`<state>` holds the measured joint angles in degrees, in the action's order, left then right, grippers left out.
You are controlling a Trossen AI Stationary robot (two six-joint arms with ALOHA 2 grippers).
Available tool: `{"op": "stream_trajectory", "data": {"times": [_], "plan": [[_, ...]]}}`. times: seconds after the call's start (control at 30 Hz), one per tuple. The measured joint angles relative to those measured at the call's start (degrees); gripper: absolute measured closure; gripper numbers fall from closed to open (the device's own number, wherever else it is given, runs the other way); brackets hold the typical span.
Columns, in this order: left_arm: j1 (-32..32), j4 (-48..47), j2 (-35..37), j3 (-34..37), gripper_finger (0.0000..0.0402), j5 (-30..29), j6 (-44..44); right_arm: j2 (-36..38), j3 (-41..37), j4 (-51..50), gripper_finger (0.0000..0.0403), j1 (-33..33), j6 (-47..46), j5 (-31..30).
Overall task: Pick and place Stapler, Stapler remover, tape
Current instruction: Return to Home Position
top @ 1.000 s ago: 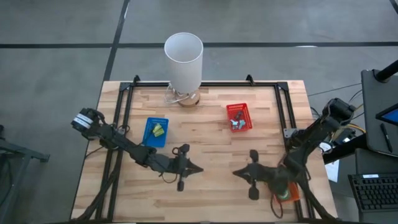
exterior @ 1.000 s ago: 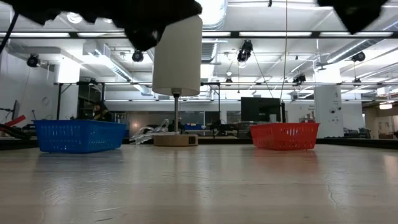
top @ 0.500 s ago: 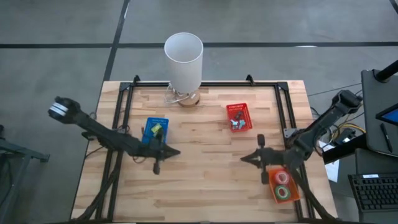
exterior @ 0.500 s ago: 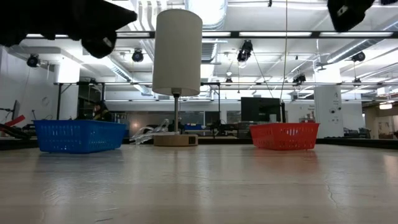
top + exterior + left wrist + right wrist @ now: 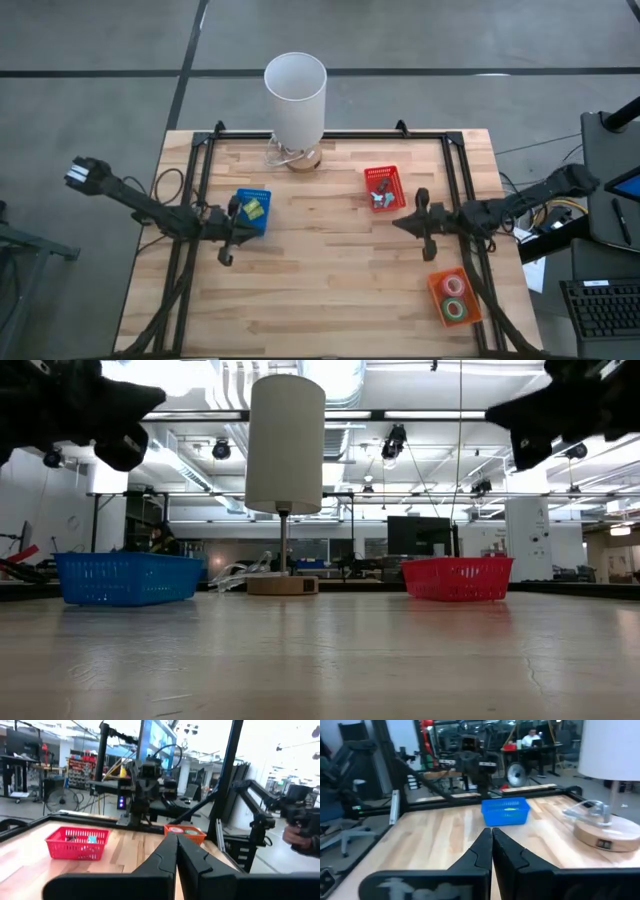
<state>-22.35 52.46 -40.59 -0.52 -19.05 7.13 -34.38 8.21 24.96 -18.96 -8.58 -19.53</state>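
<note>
Left tool (image 5: 175,839), right tool (image 5: 491,832): fingers together, empty; both had drawn back across the counter (image 5: 330,290) to own sides. Tape (image 5: 455,287): lay in orange basket (image 5: 436,290), newly uncovered. Placement judged complete.

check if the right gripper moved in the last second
Yes. In the high view the right gripper has pulled away from the orange basket, ending close to the red basket.
</note>
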Motion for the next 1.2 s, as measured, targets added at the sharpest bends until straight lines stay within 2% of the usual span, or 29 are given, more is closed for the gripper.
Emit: {"op": "stream_trajectory", "data": {"times": [0.23, 0.43, 0.67, 0.8, 1.0, 1.2], "plan": [[0.1, -10.0, 9.0, 0.0, 0.0394, 0.1, 0.1, 7.9, -2.8, -3.8, 0.0395, 7.1, 0.4, 7.1], [0.1, -16.7, 15.4, 0.0, 0.0389, 0.1, 0.1, 14.9, -4.5, -11.5, 0.0395, 7.5, 3.1, 7.7], [0.0, -18.4, 18.0, 0.0, 0.0369, 1.0, 0.2, 27.0, -5.2, -25.4, 0.0395, 7.5, 4.0, 7.6], [0.0, -18.8, 17.9, 0.1, 0.0364, 1.0, 0.2, 34.1, -5.0, -29.5, 0.0395, 7.4, 5.1, 11.5], [0.0, -19.1, 17.8, 0.1, 0.0362, 1.2, 0.2, 33.4, -5.0, -30.8, 0.0394, 7.3, 5.4, 13.6], [0.0, -19.2, 17.6, 0.1, 0.0362, 1.2, 0.2, 31.5, -5.0, -31.0, 0.0394, 7.3, -1.7, 13.6]]}}
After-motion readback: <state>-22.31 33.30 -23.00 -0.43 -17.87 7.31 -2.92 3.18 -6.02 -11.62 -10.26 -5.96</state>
